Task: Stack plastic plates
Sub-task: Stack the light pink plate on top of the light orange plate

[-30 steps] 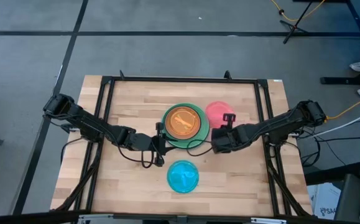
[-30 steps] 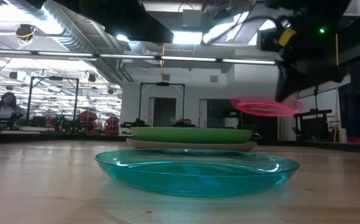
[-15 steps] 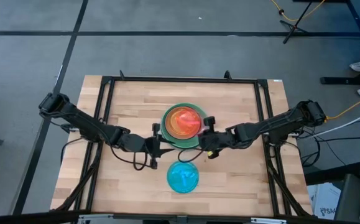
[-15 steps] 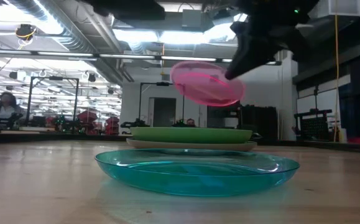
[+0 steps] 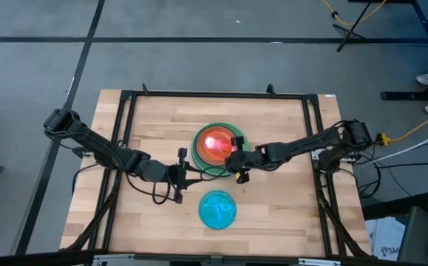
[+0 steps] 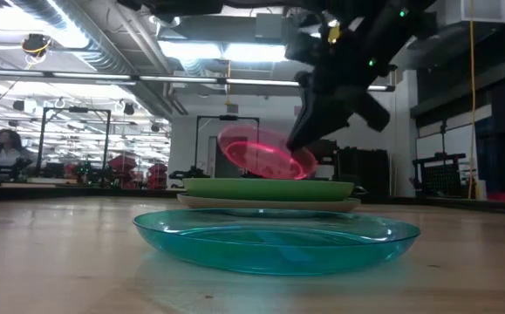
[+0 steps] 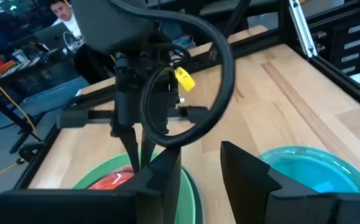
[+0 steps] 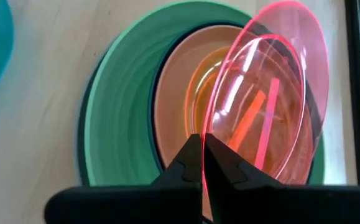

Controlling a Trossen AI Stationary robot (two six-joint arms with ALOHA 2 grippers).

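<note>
1. Pinching the rim of the glossy, translucent pink-red plate (image 8: 273,93), the right gripper (image 5: 234,159) tilts it low over the stack (image 5: 217,150).
2. Levelling and centring it above the orange plate (image 8: 207,81) before release looks wise.
3. The left gripper (image 5: 178,176), fingers apart, waits beside the stack; a blue plate (image 5: 218,209) lies alone on the wooden surface (image 5: 287,199).

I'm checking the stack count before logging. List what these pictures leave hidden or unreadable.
- Stack: the high view shows nested rims only; the tilted pink-red plate in the right pincer covers the middle, so the count is unsure.
- Low view: the blue plate hides the stack's base.
- Left pincer: its own fingers block part of the left wrist view.
- Lime plate: seen only in part.
</note>
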